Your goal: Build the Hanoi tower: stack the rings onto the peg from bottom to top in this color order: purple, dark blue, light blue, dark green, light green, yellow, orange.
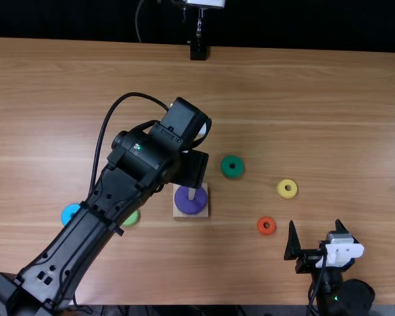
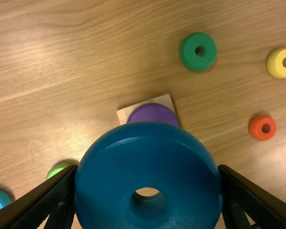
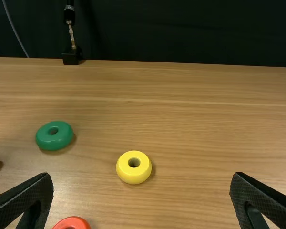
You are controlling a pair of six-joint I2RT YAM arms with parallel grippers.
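And here's the wooden base [image 1: 177, 214], with its peg [image 1: 191, 193] rising through the purple ring [image 1: 189, 206]! The left hand [image 1: 191, 168] is closed around the dark blue ring [image 2: 148, 157], one finger at each side; in the left wrist view that ring partly covers the purple ring and the base. Right of the base lies the dark green ring [image 1: 233, 160], a little farther from the counter's [image 1: 329, 118] near edge, with the yellow ring [image 1: 287, 184] farther right and the orange ring [image 1: 261, 226] nearer that edge. Over on the left, the light blue ring [image 1: 69, 212] and light green ring [image 1: 131, 218] peek out on opposite sides of the left arm. The right hand [image 1: 315, 222] is spread wide, just beyond the orange ring to the right!
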